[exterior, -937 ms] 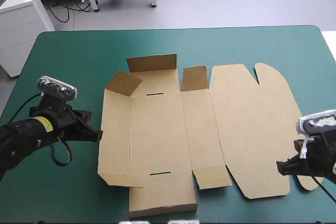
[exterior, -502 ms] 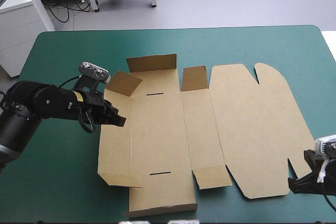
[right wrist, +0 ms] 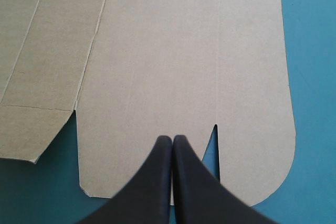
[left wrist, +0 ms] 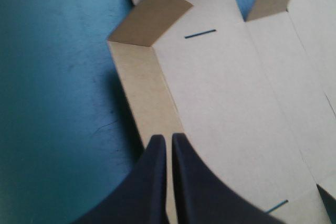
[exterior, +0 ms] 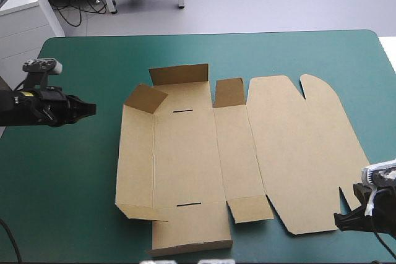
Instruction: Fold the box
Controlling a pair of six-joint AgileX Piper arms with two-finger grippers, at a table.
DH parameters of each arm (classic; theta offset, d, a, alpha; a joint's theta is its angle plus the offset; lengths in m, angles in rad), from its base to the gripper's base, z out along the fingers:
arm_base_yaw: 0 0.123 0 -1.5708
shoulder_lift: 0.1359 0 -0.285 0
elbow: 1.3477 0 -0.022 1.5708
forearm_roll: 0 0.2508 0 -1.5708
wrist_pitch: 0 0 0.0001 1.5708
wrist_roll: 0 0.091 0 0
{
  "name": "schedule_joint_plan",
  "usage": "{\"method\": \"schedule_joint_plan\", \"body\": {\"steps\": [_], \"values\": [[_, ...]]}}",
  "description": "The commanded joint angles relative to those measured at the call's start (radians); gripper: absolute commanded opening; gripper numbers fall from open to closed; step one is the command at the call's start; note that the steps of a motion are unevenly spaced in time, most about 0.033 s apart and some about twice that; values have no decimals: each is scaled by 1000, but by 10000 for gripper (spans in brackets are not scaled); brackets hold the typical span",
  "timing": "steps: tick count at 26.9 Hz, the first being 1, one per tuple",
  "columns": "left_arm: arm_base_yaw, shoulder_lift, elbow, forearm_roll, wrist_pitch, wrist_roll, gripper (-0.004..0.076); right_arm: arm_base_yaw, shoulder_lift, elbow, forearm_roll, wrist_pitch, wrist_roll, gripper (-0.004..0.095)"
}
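The brown box (exterior: 198, 153) lay opened out across the middle of the teal-green surface (exterior: 80, 214), mostly flat, with only its far flap (exterior: 179, 73), a corner flap (exterior: 146, 97) and a short flap (exterior: 229, 92) tilted up, and its broad round-cornered lid (exterior: 303, 153) spread toward the right edge. The left jaws, pressed together and holding nothing, hung near the surface's left edge, well apart from the box and aimed at its long left strip (exterior: 136, 159). The right jaws, likewise pinched together and empty, sat by the near right corner, just beside the lid's notch (right wrist: 215, 150). The board looked light and thin: probably stiff across each panel, ready to bend only along its scored creases, and apt to slide on the smooth cover if pushed from one side. The best hold seemed to be a free edge, the left strip or a raised flap, pinched like a sheet while the other arm steadied the lid. Compared with just before, the left jaws had drawn back from the box's left strip toward the left edge; the right jaws had barely shifted, and the box itself lay unchanged.
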Motion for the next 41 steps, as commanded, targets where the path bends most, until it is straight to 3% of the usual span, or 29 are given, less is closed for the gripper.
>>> {"method": "schedule_joint_plan", "body": {"steps": [1,5,8,9,20,28,41], "values": [[89,-19,-31,-53,43,-18,95,-3,10,-19,-15,7,-6,-20],[140,-19,-31,-53,43,-25,342,-3,10,-19,-15,7,-6,-20],[140,-19,-31,-53,43,-27,652,-3,10,-19,-15,7,-6,-20],[140,-19,-28,-49,43,-27,690,-3,10,-19,-15,7,-6,-20],[111,-19,352,-90,39,52,693,-3,10,-19,-20,-2,-6,-20],[111,-19,583,-170,-58,130,693,-3,10,-19,-20,-9,-6,-20],[83,-19,684,-290,-136,195,678,-3,10,-19,-12,-9,1,-20]]}}
